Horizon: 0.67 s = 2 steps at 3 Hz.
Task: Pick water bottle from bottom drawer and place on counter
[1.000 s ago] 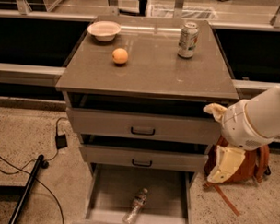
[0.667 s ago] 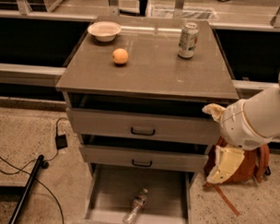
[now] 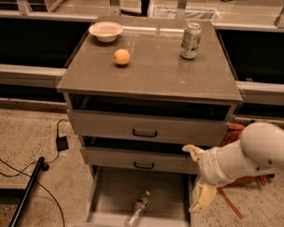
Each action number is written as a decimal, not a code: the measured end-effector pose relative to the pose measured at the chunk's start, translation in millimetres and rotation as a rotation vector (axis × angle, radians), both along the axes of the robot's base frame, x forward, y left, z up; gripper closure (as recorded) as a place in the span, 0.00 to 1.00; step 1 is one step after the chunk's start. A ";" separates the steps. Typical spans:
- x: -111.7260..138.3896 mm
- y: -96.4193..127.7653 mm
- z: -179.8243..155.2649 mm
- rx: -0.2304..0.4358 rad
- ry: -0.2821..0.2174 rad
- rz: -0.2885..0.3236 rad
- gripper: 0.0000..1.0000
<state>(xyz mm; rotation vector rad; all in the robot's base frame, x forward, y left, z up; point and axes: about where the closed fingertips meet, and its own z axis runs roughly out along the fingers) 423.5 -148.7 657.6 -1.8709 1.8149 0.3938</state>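
Observation:
The water bottle (image 3: 137,208) lies on its side in the open bottom drawer (image 3: 112,190), cap pointing toward the back. The grey-brown counter (image 3: 155,71) tops the cabinet. My gripper (image 3: 198,175) is at the lower right, beside the drawer's right wall, level with the middle drawer and above and to the right of the bottle. Its two pale fingers (image 3: 202,197) are spread apart with nothing held. The white arm reaches in from the right edge.
On the counter stand a soda can (image 3: 191,40), an orange (image 3: 121,56) and a white bowl (image 3: 105,31). The top two drawers are ajar. A black pole (image 3: 26,191) and cables lie on the floor at left. A brown bag (image 3: 235,133) sits behind my arm.
My arm and gripper have moved down and to the left, from beside the top drawer to beside the middle drawer, closer to the open bottom drawer. The bottle has not moved.

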 end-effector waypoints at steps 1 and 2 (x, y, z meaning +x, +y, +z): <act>1.5 -1.4 -53.0 0.048 -0.020 0.092 0.00; 0.1 0.8 -59.8 0.054 -0.026 0.119 0.00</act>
